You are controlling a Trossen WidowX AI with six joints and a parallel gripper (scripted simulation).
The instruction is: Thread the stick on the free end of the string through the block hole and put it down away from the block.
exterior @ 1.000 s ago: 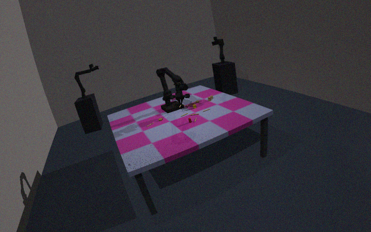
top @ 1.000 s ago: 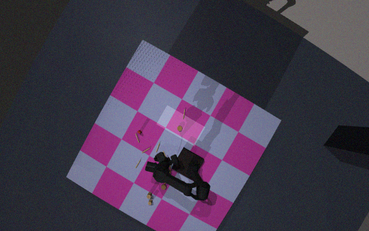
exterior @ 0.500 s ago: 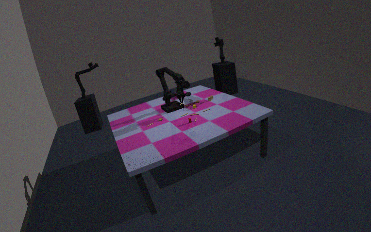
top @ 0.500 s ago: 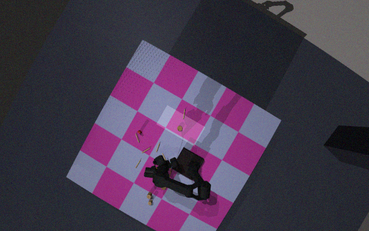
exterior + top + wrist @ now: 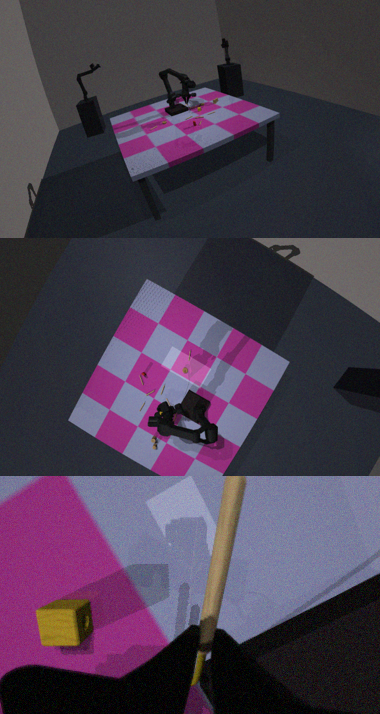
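Observation:
My gripper point(image 5: 205, 635) point(image 5: 186, 104) is shut on a thin wooden stick point(image 5: 223, 546), above the table beside the robot base. In the wrist view the stick slants up and its lower end shows below the fingertips. The yellow wooden block point(image 5: 59, 626) point(image 5: 199, 109) stands on the table, left of the gripper in the wrist view, apart from the stick; its hole shows on its right side. The arm partly hides the block in the top view. The round button point(image 5: 185, 370) point(image 5: 164, 122) lies on the table. A thin string runs from it towards the arm; its join to the stick cannot be made out.
A red cylinder point(image 5: 143, 374) point(image 5: 194, 123) and several loose sticks, such as one stick point(image 5: 150, 393) and another stick point(image 5: 189, 355), lie on the table. Two small wooden pieces point(image 5: 153, 439) point(image 5: 154, 446) are beyond the arm. The dark robot base point(image 5: 193, 403) point(image 5: 330, 671) is beside the gripper.

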